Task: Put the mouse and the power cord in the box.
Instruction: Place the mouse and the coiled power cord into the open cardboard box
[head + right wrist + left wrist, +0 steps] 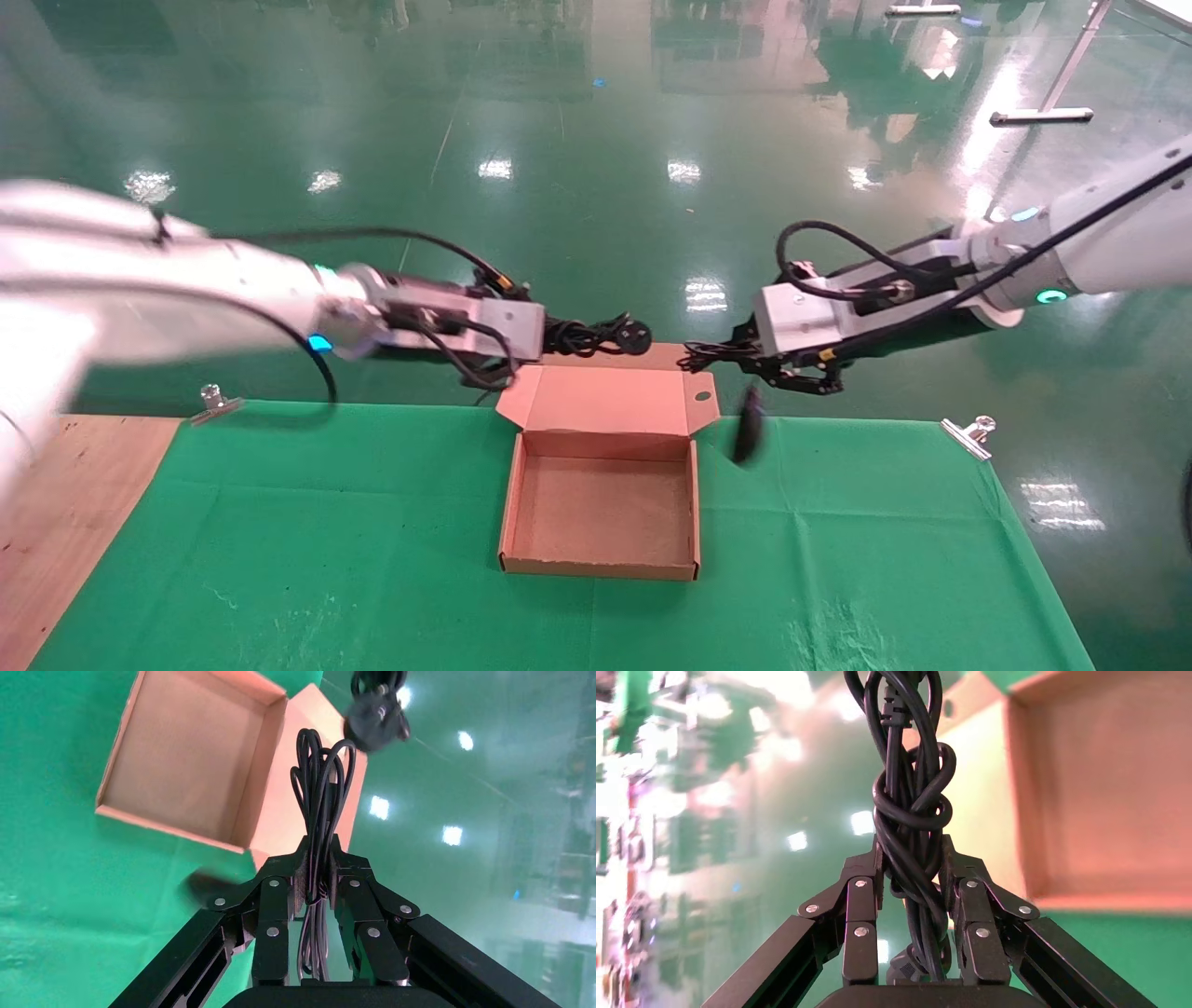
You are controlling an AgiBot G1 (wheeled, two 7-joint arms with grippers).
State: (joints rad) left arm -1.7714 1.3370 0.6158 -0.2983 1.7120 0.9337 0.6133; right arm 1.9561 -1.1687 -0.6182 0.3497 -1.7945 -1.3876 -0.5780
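The open brown box (pixel 509 522) lies on the green cloth with its lid (pixel 610 401) folded back toward the far edge. My left gripper (pixel 551 335) hovers just behind the lid's left corner. It is shut on the power cord (pixel 585 335), a thick coiled bundle (pixel 910 804) squeezed between the fingers (pixel 862 903), with the round plug (pixel 638 337) pointing right. My right gripper (pixel 745 359) hangs behind the lid's right corner, shut on the mouse's thin wire bundle (pixel 320 790). The mouse (pixel 748 424) dangles below it, blurred, right of the box (pixel 190 762).
Metal clips (pixel 216 401) (pixel 971 433) pin the green cloth (pixel 885 559) at the table's far edge. Bare wooden tabletop (pixel 56 522) shows at the left. Beyond the table is shiny green floor with a metal stand (pixel 1041 116) far right.
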